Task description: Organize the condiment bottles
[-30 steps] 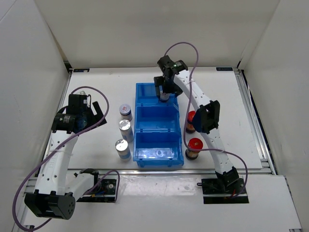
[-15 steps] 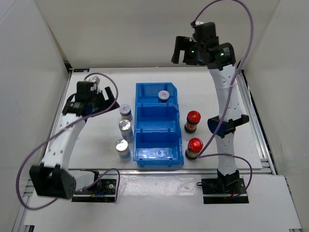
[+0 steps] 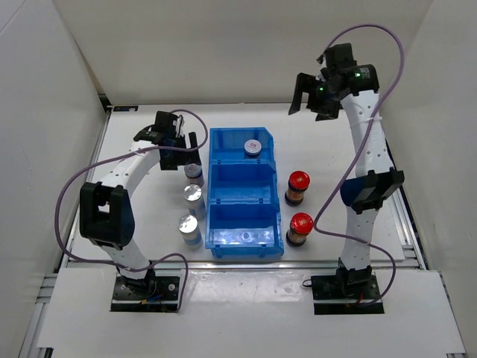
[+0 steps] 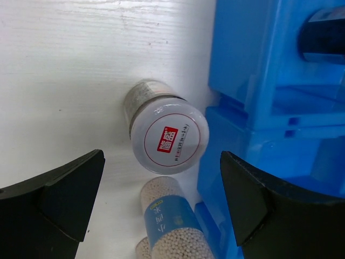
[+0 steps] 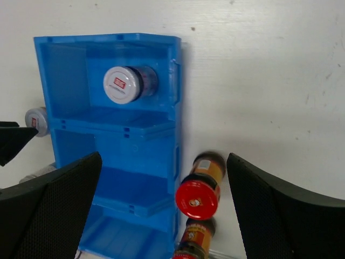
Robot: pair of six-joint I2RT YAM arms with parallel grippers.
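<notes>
White worktop (image 3: 223, 118): your left gripper (image 4: 161, 156) hangs over a white-lid bottle (image 4: 170, 135); right gripper (image 3: 311, 95) high by far edge; both with fingers apart.

Left arm (image 3: 128, 165) and right arm (image 3: 365, 138) are white with black joints, black pincer fingers (image 4: 59, 199), purple cables (image 3: 376, 26)

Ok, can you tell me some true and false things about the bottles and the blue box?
1. One short bottle stands in the far compartment of the blue bin. True.
2. The right gripper holds a bottle. False: it is open and empty, raised above the table.
3. The red-capped bottles are inside the bin. False: both stand outside it, to its right.
4. The left gripper is open above the other short bottle. True.
</notes>
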